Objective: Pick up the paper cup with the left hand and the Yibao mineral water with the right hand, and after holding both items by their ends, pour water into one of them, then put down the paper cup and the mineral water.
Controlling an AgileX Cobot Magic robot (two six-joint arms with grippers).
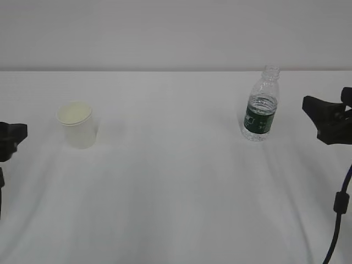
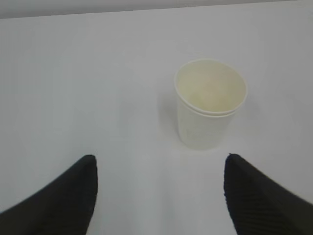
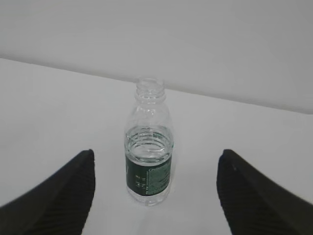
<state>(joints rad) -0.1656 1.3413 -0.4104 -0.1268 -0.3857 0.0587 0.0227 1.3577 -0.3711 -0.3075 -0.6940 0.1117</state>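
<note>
The white paper cup stands upright on the table at the left; it also shows in the left wrist view, ahead and a little right of the jaws. My left gripper is open and empty, short of the cup; in the exterior view it sits at the left edge. The Yibao mineral water, a clear uncapped bottle with a dark green label, stands upright at the right; it also shows in the right wrist view. My right gripper is open and empty, the bottle ahead of the jaws and apart from both; in the exterior view it is right of the bottle.
The white table runs back to a pale wall. A black cable hangs at the right edge of the exterior view. Nothing else stands on the table.
</note>
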